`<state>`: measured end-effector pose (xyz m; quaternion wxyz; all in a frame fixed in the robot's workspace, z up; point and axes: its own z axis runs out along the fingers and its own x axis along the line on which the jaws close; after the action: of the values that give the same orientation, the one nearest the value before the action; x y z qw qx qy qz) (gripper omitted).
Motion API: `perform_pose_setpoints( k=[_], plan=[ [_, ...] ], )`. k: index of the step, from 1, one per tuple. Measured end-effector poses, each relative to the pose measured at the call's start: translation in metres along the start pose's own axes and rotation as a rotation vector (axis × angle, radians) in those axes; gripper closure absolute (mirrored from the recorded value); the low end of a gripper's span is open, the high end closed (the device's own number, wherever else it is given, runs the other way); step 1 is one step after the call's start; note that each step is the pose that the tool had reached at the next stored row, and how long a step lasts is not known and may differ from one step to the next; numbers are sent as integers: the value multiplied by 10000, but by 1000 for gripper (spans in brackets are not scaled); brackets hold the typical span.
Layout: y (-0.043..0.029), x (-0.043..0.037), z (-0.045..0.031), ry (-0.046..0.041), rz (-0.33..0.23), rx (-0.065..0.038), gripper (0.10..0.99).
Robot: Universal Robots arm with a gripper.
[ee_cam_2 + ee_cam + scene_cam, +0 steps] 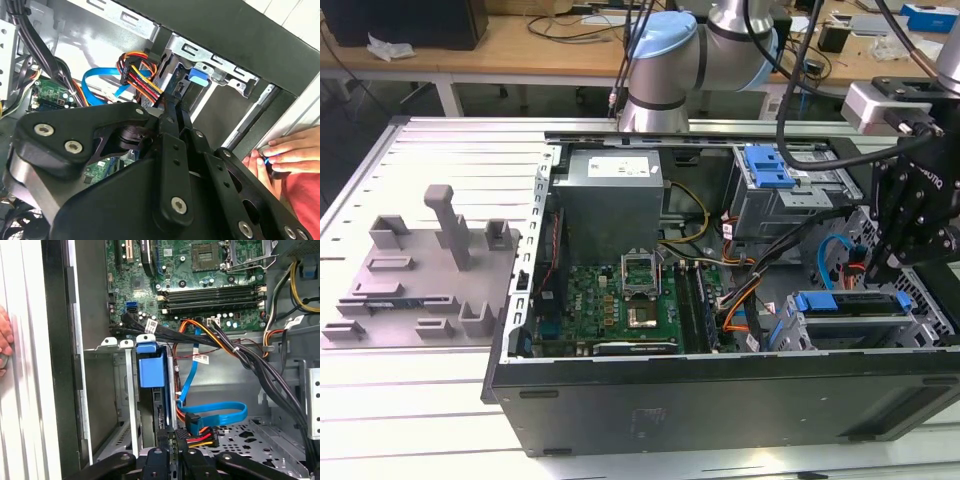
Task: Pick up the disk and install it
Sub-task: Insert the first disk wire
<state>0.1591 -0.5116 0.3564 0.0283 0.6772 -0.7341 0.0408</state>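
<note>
Here, in the exterior view, the disk lies at eight o'clock from the gripper, long axis nine-to-three; grip unclear.

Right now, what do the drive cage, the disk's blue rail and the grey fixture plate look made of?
Drive cage: bare sheet metal, dull silver, punched slots. Disk: rail looks smooth, evenly blue moulded plastic. Fixture plate: likely matte grey plastic, no shine.

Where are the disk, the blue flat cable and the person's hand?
the disk [150,372]: first wrist view, on its blue plastic rail end.
blue flat cable [239,412]: first wrist view, on the loop's bend.
hand [282,155]: second wrist view, on the fingers at the case edge.
</note>
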Motion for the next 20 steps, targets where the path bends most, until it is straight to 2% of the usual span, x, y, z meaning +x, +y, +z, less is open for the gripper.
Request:
perform_pose_setpoints(
  k=[3,9,14,20],
  plan=[
    [-2,14,1,-77,0,-8,922],
    [-3,19,2,-86,1,-9,922],
    [-20,54,6,-157,-2,-56,922],
    [-34,86,9,-185,-2,-67,922]
  ],
)
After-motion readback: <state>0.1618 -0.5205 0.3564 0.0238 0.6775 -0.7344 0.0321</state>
